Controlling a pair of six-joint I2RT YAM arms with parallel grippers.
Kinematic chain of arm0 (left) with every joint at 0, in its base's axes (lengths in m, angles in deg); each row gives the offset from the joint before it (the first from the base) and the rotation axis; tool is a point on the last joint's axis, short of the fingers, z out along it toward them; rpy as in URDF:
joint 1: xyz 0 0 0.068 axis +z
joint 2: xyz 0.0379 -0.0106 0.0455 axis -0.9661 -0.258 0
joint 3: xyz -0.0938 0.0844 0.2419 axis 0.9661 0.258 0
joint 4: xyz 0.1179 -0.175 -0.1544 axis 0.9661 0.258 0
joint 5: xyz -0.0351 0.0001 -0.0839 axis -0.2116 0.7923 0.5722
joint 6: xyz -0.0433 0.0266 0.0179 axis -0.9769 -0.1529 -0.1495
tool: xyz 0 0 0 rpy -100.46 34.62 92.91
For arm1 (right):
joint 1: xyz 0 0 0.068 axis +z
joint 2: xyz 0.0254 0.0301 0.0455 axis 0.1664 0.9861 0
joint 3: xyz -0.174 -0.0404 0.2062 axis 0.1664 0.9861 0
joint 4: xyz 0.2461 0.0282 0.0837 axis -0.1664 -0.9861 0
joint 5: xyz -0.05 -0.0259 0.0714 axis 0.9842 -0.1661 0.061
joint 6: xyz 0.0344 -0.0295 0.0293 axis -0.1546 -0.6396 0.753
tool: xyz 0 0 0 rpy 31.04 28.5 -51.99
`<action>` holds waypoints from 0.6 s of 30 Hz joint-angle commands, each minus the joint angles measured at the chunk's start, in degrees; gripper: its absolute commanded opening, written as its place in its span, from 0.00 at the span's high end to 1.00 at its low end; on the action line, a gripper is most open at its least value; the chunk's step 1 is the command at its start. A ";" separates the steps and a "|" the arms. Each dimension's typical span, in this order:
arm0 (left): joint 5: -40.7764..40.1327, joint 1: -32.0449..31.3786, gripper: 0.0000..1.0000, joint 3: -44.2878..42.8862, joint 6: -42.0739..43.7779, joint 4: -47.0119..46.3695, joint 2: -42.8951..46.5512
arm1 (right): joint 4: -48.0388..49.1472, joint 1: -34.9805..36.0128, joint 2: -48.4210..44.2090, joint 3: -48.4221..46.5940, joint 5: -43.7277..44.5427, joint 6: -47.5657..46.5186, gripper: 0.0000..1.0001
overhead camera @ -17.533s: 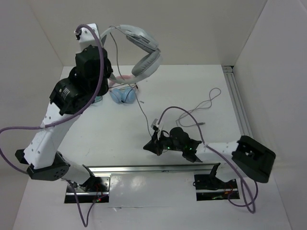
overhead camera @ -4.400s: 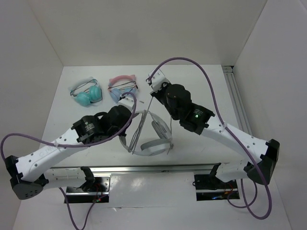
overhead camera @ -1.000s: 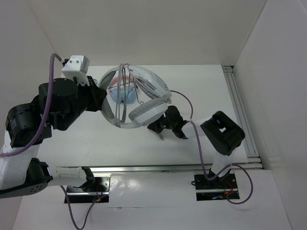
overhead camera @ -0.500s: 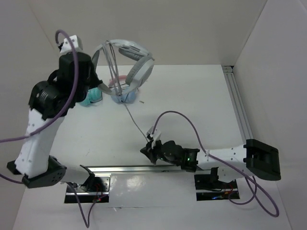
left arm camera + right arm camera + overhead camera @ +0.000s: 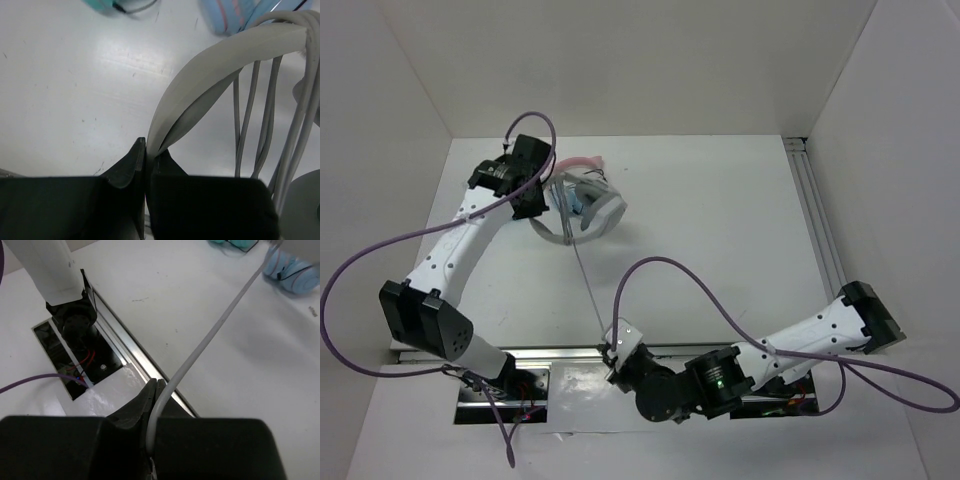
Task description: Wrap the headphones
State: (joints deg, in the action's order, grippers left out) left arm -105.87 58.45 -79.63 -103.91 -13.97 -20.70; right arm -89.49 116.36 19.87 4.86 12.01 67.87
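headphones (image 5: 585, 208): bulky, probably light, rigid frame | left gripper (image 5: 148, 152): clamped on headband (image 5: 215, 62) (the sturdiest hold) | right gripper (image 5: 155, 387): pinching cable (image 5: 215, 325), thin, limp, likely slippery

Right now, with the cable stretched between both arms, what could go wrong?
The cable looks taut between the headphones and the right end effector; more pull could strain it or drag the headband out of the left end effector. The cat-ear pair close behind may be bumped.
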 commanded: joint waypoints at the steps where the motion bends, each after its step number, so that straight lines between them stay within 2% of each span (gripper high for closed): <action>1: -1.93 0.44 1.00 5.73 -0.28 -15.57 6.48 | -8.84 3.26 1.82 -6.78 8.22 -3.75 1.00; 6: -0.62 -7.47 1.00 13.92 6.83 -15.33 7.72 | -10.42 0.19 1.82 -12.05 10.42 -14.57 1.00; 8: 0.96 -11.69 1.00 17.50 9.29 -14.18 9.21 | -11.84 -5.05 0.25 -12.59 10.42 -19.12 1.00; 11: 3.26 -18.36 1.00 22.26 12.73 -14.79 14.74 | -10.00 -12.54 -2.57 -9.96 4.73 -24.93 1.00; 12: 3.26 -20.21 1.00 24.80 13.95 -14.79 15.97 | -9.39 -17.61 -4.41 -9.43 2.19 -25.56 1.00; 13: 3.26 -21.88 1.00 25.69 13.96 -14.10 16.94 | -9.38 -19.66 -5.21 -9.43 -2.63 -26.09 1.00; 18: -3.49 -33.04 1.00 29.91 10.46 -9.35 17.74 | -9.55 -27.14 -6.36 -11.35 -7.68 -27.41 1.00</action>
State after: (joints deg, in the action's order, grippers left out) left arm -105.45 29.20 -50.80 -91.62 -22.58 -4.18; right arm -99.07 91.05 15.02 -4.43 9.76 43.74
